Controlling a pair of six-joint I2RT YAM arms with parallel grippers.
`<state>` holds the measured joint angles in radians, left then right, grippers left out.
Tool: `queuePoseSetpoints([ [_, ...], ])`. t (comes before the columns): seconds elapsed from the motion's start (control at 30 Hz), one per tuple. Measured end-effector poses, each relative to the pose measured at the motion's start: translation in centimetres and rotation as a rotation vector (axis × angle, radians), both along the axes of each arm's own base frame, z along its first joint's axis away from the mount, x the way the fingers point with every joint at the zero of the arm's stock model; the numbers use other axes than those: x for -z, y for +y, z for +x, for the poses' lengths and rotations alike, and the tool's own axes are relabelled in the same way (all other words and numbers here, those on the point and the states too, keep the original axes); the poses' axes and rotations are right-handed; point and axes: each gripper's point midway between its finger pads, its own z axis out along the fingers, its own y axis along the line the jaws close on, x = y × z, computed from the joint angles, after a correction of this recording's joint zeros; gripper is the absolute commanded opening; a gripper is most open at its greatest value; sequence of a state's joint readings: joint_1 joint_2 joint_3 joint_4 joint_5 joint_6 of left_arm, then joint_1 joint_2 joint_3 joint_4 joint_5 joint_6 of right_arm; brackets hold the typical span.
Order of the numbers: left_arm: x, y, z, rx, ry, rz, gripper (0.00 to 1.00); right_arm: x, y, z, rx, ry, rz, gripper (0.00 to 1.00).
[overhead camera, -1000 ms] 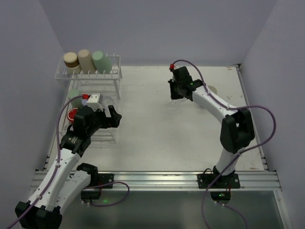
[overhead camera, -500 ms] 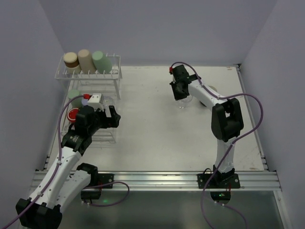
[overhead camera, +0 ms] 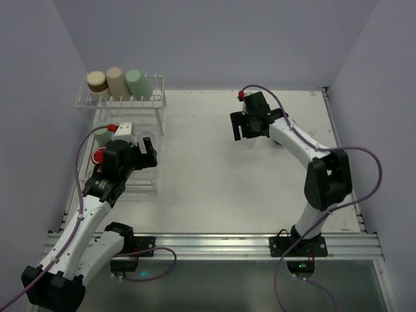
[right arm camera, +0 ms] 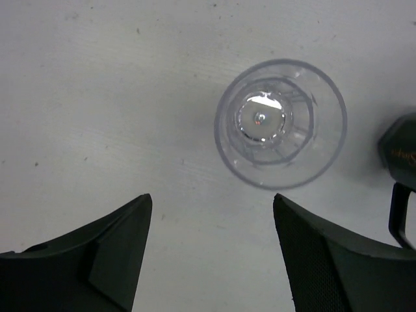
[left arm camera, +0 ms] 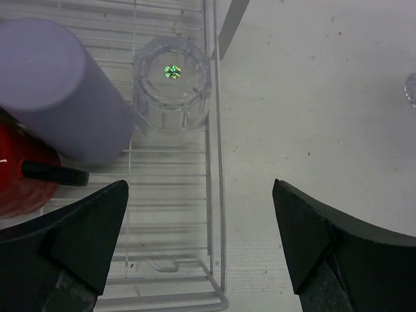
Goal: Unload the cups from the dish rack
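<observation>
You have seven cups in the dish rack (overhead camera: 161, 107). Three lie on its raised shelf: a brown-topped cup (overhead camera: 97, 80), a beige cup (overhead camera: 116, 79) and a pale green cup (overhead camera: 138, 82). Four sit on the flat grid: a second pale green cup (overhead camera: 102, 136), a red cup (left arm camera: 19, 175), a purple cup (left arm camera: 58, 91) and an upturned clear glass (left arm camera: 171, 91). A second clear glass (right arm camera: 279, 123) stands upright on the table (overhead camera: 214, 169), well apart from the rack. That makes two arms, two clear glasses and two green cups.

Your left gripper (left arm camera: 200, 195) hangs over the grid with its jaws spread and empty, the upturned glass just ahead of them. Your right gripper (right arm camera: 211, 208) is released above the table, the glass lying beyond its fingers, untouched.

A second ago the right pincer was clenched. It has since let go. Your left arm has edged farther along the rack.
</observation>
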<state>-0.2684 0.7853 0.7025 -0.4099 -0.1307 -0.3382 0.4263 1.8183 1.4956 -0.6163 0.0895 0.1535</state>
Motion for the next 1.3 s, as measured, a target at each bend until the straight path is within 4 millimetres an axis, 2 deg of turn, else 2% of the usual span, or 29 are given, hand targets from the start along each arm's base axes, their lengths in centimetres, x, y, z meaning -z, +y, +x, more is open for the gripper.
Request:
queuePoseSetpoints([
  [0.1, -0.2, 0.4, 0.8, -0.047, 0.005, 0.002, 0.96, -4.2, 0.2, -2.7, -0.008, -0.114, 0.129, 0.79],
  [0.23, 1.1, 0.3, 2.2, -0.091, 0.05, -0.015, 0.95, -10.1, 0.4, -6.2, -0.043, -0.305, 0.296, 0.78],
  [0.3, 2.2, 0.3, 3.1, -0.119, 0.075, -0.02, 0.96, -12.1, 0.2, -7.6, -0.06, -0.38, 0.351, 0.78],
  [0.4, 3.3, 0.4, 4.1, -0.158, 0.094, -0.024, 0.95, -13.6, 0.2, -8.4, -0.073, -0.438, 0.397, 0.78],
  [0.67, 3.0, 0.8, 6.2, -0.216, 0.041, -0.024, 0.94, -12.9, 1.6, -8.9, -0.119, -0.415, 0.464, 0.77],
  [0.97, 4.8, 1.1, 7.7, -0.247, 0.062, 0.009, 0.91, -13.1, 2.4, -9.2, -0.146, -0.403, 0.501, 0.77],
  [1.3, 4.4, 1.6, 9.2, -0.281, 0.023, 0.035, 0.87, -13.1, 3.1, -9.5, -0.177, -0.387, 0.528, 0.76],
])
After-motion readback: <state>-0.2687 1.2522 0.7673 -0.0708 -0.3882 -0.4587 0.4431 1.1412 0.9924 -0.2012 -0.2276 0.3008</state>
